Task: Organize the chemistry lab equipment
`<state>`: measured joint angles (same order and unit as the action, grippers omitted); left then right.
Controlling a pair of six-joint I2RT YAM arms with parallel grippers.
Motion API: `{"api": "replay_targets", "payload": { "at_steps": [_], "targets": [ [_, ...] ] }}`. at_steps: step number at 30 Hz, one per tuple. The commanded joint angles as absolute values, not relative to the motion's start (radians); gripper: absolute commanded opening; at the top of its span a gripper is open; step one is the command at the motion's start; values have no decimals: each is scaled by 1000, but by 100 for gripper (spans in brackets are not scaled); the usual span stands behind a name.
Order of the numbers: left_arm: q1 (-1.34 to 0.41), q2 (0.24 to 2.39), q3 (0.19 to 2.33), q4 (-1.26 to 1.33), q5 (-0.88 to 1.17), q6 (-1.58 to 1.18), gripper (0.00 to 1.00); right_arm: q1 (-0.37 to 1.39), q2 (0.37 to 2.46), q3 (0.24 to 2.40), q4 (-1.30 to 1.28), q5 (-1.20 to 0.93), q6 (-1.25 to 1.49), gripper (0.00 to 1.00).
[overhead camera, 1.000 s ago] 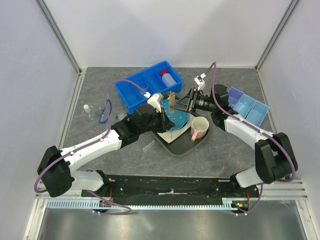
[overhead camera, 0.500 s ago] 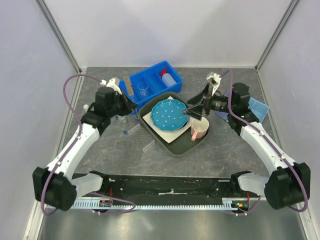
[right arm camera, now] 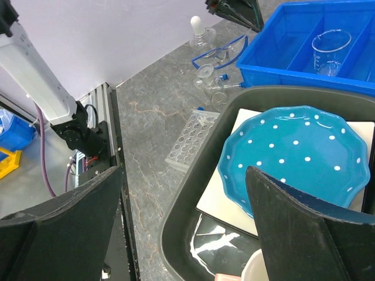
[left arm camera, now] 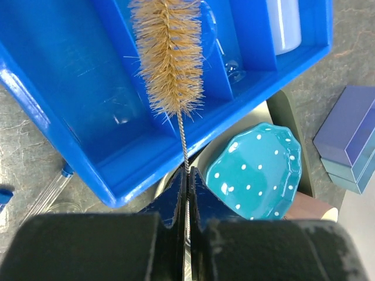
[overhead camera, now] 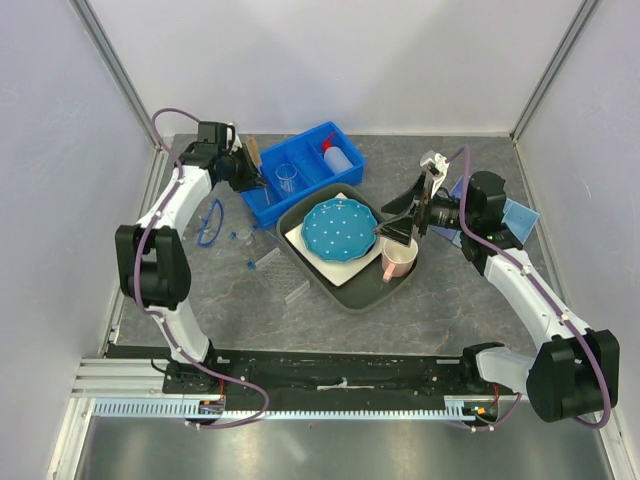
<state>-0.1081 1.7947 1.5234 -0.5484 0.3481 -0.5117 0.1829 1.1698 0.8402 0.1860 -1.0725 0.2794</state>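
Over the blue bin [left arm camera: 53, 70], left end effector [left arm camera: 186, 174] pinches small brush [left arm camera: 168, 58].

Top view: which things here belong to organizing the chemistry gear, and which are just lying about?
Belongs to the job: brush, beaker, squeeze bottle, goggles, clear rack.

Just lying about: dotted plate, pink mug, dark tray.

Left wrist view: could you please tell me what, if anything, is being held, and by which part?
The left end effector pinches the small brush by the middle of its wire stem, bristles pointing away.
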Motion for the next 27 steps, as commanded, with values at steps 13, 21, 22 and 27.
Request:
{"api": "replay_targets", "payload": {
  "at_steps": [13, 21, 22, 27],
  "targets": [
    [-87, 1968, 1648, -658, 364, -483, 9, 183, 1157, 836, 227, -1114, 239, 95],
    [-81, 1976, 1635, -660, 345, -491, 17, 184, 1161, 836, 227, -1115, 239, 95],
    [-81, 1974, 1634, -660, 345, -491, 18, 183, 1161, 836, 227, -1117, 238, 95],
    [-80, 1957, 1629, -660, 341, -489, 27, 184, 1163, 836, 227, -1118, 236, 96]
  ]
}}
